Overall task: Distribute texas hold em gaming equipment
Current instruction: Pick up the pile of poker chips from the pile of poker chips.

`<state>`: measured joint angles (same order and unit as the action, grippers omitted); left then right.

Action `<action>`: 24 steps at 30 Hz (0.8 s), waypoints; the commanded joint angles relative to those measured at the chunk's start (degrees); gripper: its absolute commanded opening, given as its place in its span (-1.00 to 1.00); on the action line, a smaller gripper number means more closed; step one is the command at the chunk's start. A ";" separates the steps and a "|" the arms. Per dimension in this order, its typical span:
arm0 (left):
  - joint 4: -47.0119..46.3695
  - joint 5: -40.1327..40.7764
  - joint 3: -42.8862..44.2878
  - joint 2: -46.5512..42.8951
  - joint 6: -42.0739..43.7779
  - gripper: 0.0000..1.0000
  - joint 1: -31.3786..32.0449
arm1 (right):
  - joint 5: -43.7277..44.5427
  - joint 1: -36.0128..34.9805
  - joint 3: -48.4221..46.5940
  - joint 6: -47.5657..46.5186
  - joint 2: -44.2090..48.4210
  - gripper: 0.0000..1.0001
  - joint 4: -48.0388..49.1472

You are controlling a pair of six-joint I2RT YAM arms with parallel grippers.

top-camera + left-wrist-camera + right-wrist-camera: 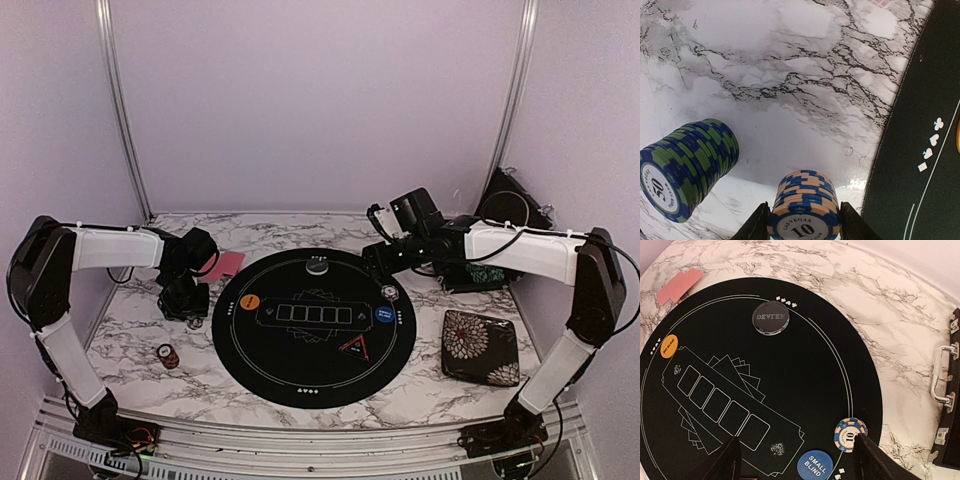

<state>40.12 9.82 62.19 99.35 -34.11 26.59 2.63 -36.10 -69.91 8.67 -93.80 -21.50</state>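
Note:
In the left wrist view a blue-and-orange chip stack (804,210) marked 10 stands on the marble. My left gripper (801,222) is shut on it, one finger against each side. A blue-and-green stack (687,167) marked 50 stands to its left. From above, the left gripper (187,300) hangs left of the round black mat (300,380), near the pink-backed cards (226,264). My right gripper (797,460) hovers open over the mat, holding nothing. Its right finger is beside a 10 chip stack (849,434). On the mat lie the blue button (815,466), orange button (669,346), dealer button (770,317) and triangle marker (356,348).
A floral-patterned case (480,347) lies on the marble right of the mat. A black case with metal latches (947,390) stands at the back right. Another small chip stack (167,355) stands at the front left. Lilac walls close in the table.

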 commanded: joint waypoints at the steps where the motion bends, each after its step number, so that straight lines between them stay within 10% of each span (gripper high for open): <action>1: -0.59 -0.59 -0.57 0.95 0.45 -0.04 -0.30 | 0.76 0.24 -0.62 -0.66 0.03 0.48 -0.19; 24: -1.24 -0.77 -1.81 0.89 0.37 -0.05 -0.35 | 0.83 0.49 -0.75 -0.82 -0.16 0.49 -0.31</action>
<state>39.03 9.08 61.10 99.37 -34.06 26.55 2.76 -36.07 -69.91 8.29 -93.80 -21.52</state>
